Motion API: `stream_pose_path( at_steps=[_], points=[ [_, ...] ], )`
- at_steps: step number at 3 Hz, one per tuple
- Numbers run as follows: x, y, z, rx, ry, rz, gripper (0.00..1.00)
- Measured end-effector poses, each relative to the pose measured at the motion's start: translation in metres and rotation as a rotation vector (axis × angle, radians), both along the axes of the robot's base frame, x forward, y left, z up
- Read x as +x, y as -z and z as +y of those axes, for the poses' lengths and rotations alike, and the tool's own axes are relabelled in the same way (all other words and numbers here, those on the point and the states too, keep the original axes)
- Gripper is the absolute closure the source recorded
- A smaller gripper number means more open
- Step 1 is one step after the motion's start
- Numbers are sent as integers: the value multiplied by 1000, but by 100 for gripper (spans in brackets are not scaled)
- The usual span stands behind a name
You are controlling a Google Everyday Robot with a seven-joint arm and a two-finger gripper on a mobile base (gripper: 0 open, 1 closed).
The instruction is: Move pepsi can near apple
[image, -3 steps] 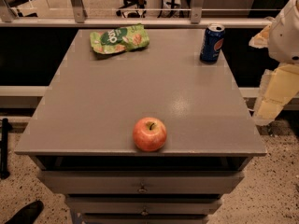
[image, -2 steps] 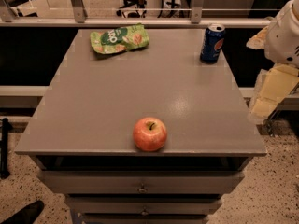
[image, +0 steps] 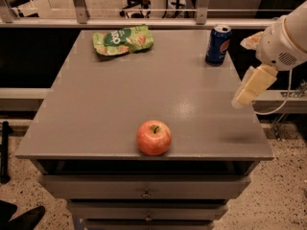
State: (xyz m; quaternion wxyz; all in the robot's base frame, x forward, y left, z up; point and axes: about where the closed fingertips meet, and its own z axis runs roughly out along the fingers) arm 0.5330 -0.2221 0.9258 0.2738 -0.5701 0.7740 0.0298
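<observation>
The pepsi can is dark blue with a silver top and stands upright at the far right corner of the grey table. The red-orange apple sits near the table's front edge, a little right of the middle. My gripper, cream-coloured under the white arm, hangs over the table's right edge, in front of and to the right of the can, well apart from it. It holds nothing that I can see.
A green crinkled snack bag lies at the far left of the table. A metal railing runs behind the table. Drawers are below the front edge. Speckled floor lies on both sides.
My gripper has moved left, from beside the table to over its right edge. The can, apple and bag have not moved.
</observation>
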Motion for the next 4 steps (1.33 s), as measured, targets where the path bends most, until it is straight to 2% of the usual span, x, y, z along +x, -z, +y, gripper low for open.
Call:
stream_pose_path(
  at_steps=[1, 3, 4],
  points=[
    [40, 11, -1, 116, -8, -76, 0],
    [114, 31, -28, 232, 83, -251, 0],
    [147, 38, -28, 318, 104, -292, 0]
  ],
)
